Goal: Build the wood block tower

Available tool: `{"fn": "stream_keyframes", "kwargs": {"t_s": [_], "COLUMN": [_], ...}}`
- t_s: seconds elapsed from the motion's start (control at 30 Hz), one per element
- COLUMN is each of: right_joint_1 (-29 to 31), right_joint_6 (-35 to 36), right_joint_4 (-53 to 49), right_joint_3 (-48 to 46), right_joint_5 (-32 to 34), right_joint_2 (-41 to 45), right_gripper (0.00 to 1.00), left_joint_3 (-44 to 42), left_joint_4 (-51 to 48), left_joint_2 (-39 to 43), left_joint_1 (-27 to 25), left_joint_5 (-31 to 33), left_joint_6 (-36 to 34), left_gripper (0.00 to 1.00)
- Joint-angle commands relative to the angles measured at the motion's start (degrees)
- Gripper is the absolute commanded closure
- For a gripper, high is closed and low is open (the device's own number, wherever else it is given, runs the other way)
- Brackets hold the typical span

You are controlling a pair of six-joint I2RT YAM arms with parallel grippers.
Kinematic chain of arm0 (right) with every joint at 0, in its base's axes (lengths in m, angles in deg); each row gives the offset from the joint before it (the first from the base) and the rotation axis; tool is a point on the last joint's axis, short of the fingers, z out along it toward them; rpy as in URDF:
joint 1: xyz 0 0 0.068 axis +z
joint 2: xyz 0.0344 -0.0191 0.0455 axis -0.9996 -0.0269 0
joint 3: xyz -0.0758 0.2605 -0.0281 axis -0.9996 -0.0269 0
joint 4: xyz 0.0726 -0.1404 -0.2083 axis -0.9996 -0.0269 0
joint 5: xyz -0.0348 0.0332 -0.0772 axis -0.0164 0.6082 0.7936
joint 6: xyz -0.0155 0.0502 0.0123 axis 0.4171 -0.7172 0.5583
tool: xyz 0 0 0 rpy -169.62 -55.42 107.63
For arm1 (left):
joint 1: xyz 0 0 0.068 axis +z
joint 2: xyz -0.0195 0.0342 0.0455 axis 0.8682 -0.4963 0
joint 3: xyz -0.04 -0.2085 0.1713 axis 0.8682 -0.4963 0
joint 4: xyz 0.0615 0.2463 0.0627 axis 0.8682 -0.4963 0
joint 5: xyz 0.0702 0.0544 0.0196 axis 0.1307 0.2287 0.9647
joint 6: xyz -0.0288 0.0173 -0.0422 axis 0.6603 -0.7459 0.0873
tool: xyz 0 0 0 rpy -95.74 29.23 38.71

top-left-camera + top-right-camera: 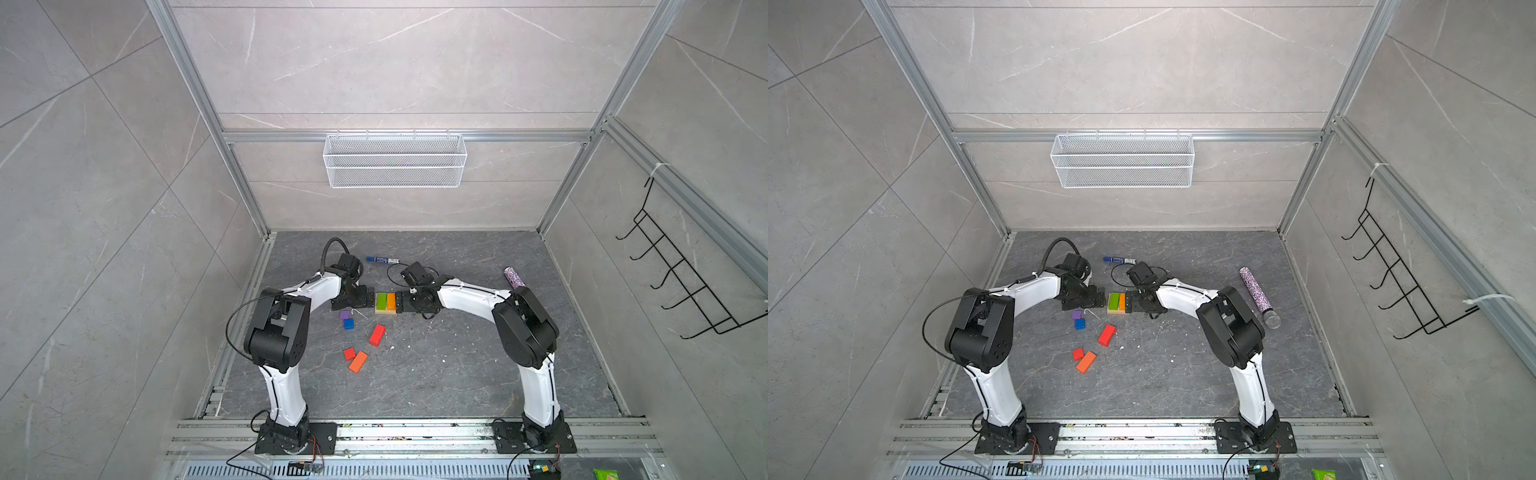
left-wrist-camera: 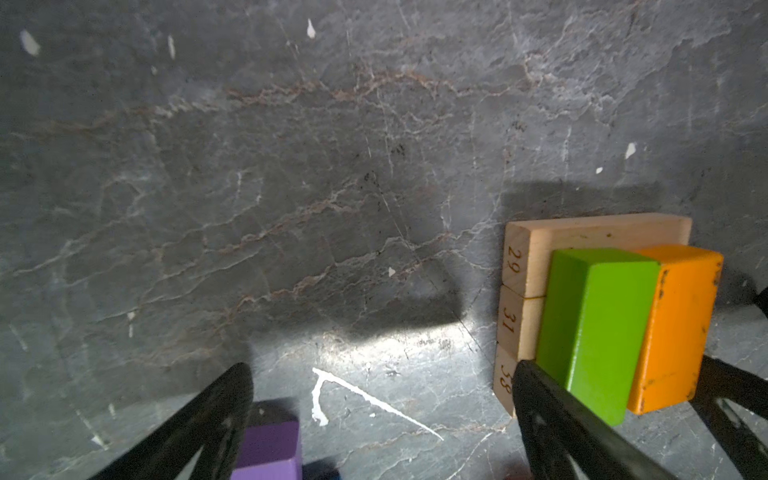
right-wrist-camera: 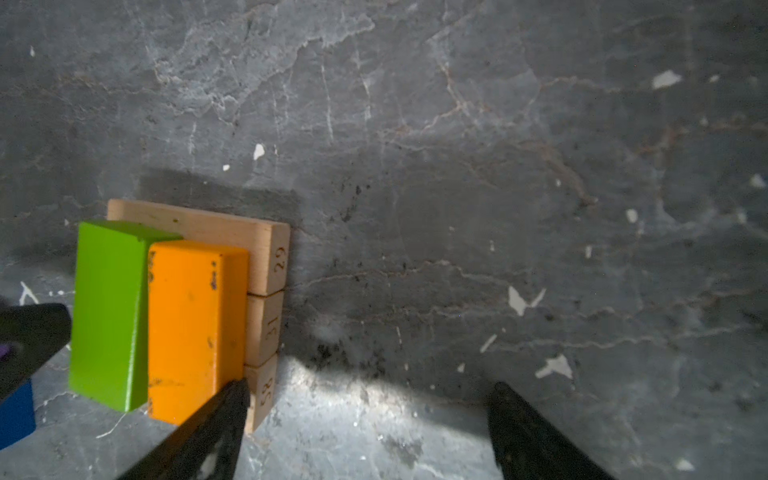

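While the left gripper (image 2: pixel 382 374) and right gripper (image 3: pixel 372 388) stand released and empty either side of the tower (image 1: pixel 385 303), only its tan base (image 2: pixel 582 232), green block (image 2: pixel 598 324) and orange block (image 2: pixel 677 324) are placed; five loose blocks (image 1: pixel 377 335) lie nearby on the table (image 1: pixel 457 365).

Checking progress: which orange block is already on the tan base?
The orange block beside the green block; the loose orange block lies flat by the red cube.
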Motion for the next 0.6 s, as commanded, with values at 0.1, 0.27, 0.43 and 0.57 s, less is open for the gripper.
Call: {"fn": "stream_keyframes", "kwargs": {"t_s": [0.1,0.27,0.43,0.57], "right_joint_1": [0.59,0.66,0.66,0.66], "right_joint_6": [0.79,0.79,0.80,0.79], "right_joint_4": [-1.34,-1.43,-1.52,-1.60], "right_joint_3": [1.27,1.29,1.44,1.45], "right_joint_5": [-0.46,-0.51,-0.64,-0.61], "right_joint_2": [-1.77,-1.85,-2.02,-2.03], "right_gripper": [0.12,0.12,0.12,0.12], "left_joint_3": [0.92,0.95,0.88,0.84], "left_joint_4": [0.25,0.19,0.19,0.05], "left_joint_2": [-0.42,-0.78,-1.00,-1.14], "left_joint_1": [-0.53,-0.97,-1.23,-1.33], "left_joint_5": [-1.55,-1.41,-1.57,-1.45], "left_joint_6": [-0.30,-0.19,-0.08,-0.02], "left_gripper": [0.00,0.00,0.00,0.00]}}
